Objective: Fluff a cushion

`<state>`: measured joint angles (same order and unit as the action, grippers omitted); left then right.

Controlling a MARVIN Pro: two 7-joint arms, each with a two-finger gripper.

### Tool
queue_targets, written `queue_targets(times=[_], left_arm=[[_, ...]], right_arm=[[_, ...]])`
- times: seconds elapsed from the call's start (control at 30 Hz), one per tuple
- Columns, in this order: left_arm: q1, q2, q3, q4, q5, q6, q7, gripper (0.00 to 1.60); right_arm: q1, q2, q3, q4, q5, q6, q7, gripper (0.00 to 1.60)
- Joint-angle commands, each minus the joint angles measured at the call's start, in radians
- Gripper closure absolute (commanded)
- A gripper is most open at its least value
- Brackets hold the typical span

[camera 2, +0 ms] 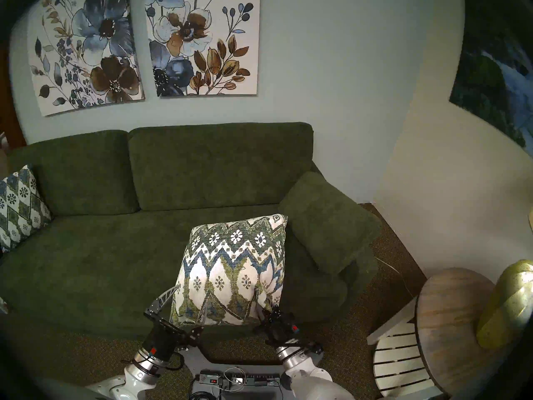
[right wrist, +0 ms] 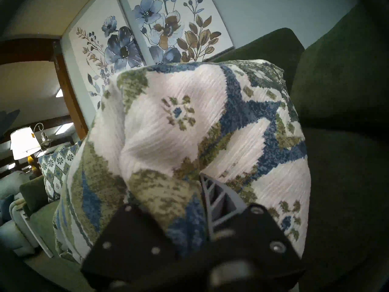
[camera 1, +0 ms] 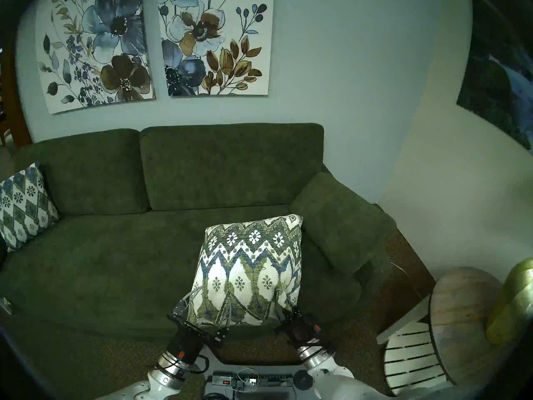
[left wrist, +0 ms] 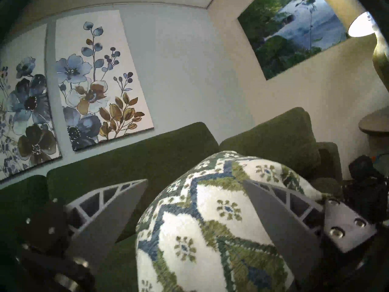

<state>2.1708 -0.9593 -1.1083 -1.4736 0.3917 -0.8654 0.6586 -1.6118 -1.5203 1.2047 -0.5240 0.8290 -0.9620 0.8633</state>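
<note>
Fingers [right wrist: 219,196] of the right gripper [camera 1: 284,310] are pinched tight on a fold at the near right corner of the cushion [camera 1: 248,272], the fabric puckering into the grip. Those of the left gripper [camera 1: 206,302] stand spread wide around the near left corner; one finger [left wrist: 271,203] lies across the patterned face, the other [left wrist: 109,207] sits clear of it beside the edge, so nothing is clamped. Zigzag face up, the cushion tilts over the front of the dark green sofa [camera 1: 115,246], near its right armrest [camera 1: 340,220].

Only the right wrist view shows a lit lamp [right wrist: 24,143] in the room beyond, and the second patterned cushion [right wrist: 56,169] from the side; head views place that one at the sofa's far left end. A round wooden surface [camera 1: 464,307] carrying a yellow-green vase [camera 1: 516,301] appears in the head views. The left wrist view alone shows the landscape picture [left wrist: 294,36] clearly.
</note>
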Motion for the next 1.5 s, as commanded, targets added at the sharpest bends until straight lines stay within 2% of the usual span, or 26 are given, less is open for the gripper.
queue_targets(times=[0.0, 0.1, 0.13, 0.17, 0.2, 0.33, 0.37, 0.4, 0.43, 0.47, 0.67, 0.7, 0.73, 0.87, 1.0, 1.03, 1.07, 1.13, 1.17, 1.47], left_arm=[[0.052, -0.022, -0.021, 0.116, 0.010, 0.036, 0.052, 0.00], [0.016, -0.053, -0.020, 0.193, 0.011, 0.053, 0.061, 0.00], [0.014, -0.052, -0.026, 0.194, -0.003, 0.072, 0.059, 0.00], [-0.012, -0.065, -0.026, 0.243, -0.002, 0.065, 0.061, 0.00], [-0.015, -0.062, -0.035, 0.241, -0.019, 0.080, 0.060, 0.00], [-0.104, -0.090, -0.039, 0.343, -0.039, 0.056, 0.044, 0.00], [-0.105, -0.104, -0.055, 0.355, -0.030, 0.054, 0.035, 0.00], [-0.102, -0.108, -0.063, 0.346, -0.026, 0.061, 0.024, 0.00], [-0.140, -0.115, -0.046, 0.376, -0.030, 0.060, 0.023, 0.00], [-0.118, -0.122, -0.073, 0.352, -0.032, 0.072, 0.013, 0.00], [-0.216, -0.168, -0.066, 0.404, -0.062, 0.080, -0.043, 0.00], [-0.186, -0.179, -0.086, 0.366, -0.066, 0.082, -0.052, 0.00], [-0.226, -0.191, -0.069, 0.390, -0.073, 0.081, -0.061, 0.00], [-0.251, -0.234, -0.064, 0.407, -0.092, 0.093, -0.106, 0.00], [-0.313, -0.277, -0.053, 0.520, -0.155, 0.096, -0.148, 0.00], [-0.300, -0.280, -0.061, 0.519, -0.169, 0.099, -0.159, 0.00], [-0.331, -0.287, -0.044, 0.559, -0.183, 0.101, -0.168, 0.00], [-0.342, -0.306, -0.039, 0.601, -0.210, 0.101, -0.192, 0.00], [-0.329, -0.305, -0.037, 0.590, -0.221, 0.110, -0.201, 0.00], [-0.386, -0.344, -0.034, 0.770, -0.353, 0.055, -0.298, 0.00]], right_arm=[[0.012, -0.011, -0.018, -0.013, -0.009, 0.002, 0.065, 1.60], [0.011, -0.009, -0.019, -0.015, -0.006, 0.002, 0.070, 1.60], [0.008, -0.007, -0.022, -0.018, -0.008, 0.002, 0.071, 1.60], [0.006, -0.007, -0.023, -0.021, -0.008, 0.002, 0.071, 1.60], [0.002, -0.006, -0.025, -0.027, -0.009, 0.002, 0.072, 1.60], [-0.009, -0.004, -0.030, -0.047, -0.010, 0.002, 0.073, 1.60], [-0.011, -0.003, -0.032, -0.051, -0.010, 0.002, 0.074, 1.60], [-0.013, -0.002, -0.033, -0.056, -0.011, 0.002, 0.073, 1.60], [-0.017, -0.001, -0.035, -0.063, -0.011, 0.002, 0.073, 1.60], [-0.018, 0.001, -0.038, -0.066, -0.012, 0.002, 0.071, 1.60], [-0.037, 0.004, -0.046, -0.091, -0.012, 0.002, 0.058, 1.60], [-0.036, 0.011, -0.049, -0.094, -0.013, 0.002, 0.058, 1.60], [-0.040, 0.008, -0.048, -0.098, -0.012, 0.002, 0.055, 1.60], [-0.053, 0.016, -0.049, -0.115, -0.010, 0.002, 0.056, 1.60], [-0.072, 0.035, -0.042, -0.135, -0.005, 0.002, 0.055, 1.60], [-0.075, 0.038, -0.041, -0.137, -0.005, 0.002, 0.053, 1.60], [-0.078, 0.041, -0.040, -0.140, -0.004, 0.002, 0.053, 1.60], [-0.084, 0.046, -0.040, -0.147, -0.003, 0.002, 0.053, 1.60], [-0.086, 0.048, -0.040, -0.150, -0.003, 0.002, 0.053, 1.60], [-0.096, 0.048, -0.053, -0.163, -0.008, 0.002, 0.049, 1.60]])
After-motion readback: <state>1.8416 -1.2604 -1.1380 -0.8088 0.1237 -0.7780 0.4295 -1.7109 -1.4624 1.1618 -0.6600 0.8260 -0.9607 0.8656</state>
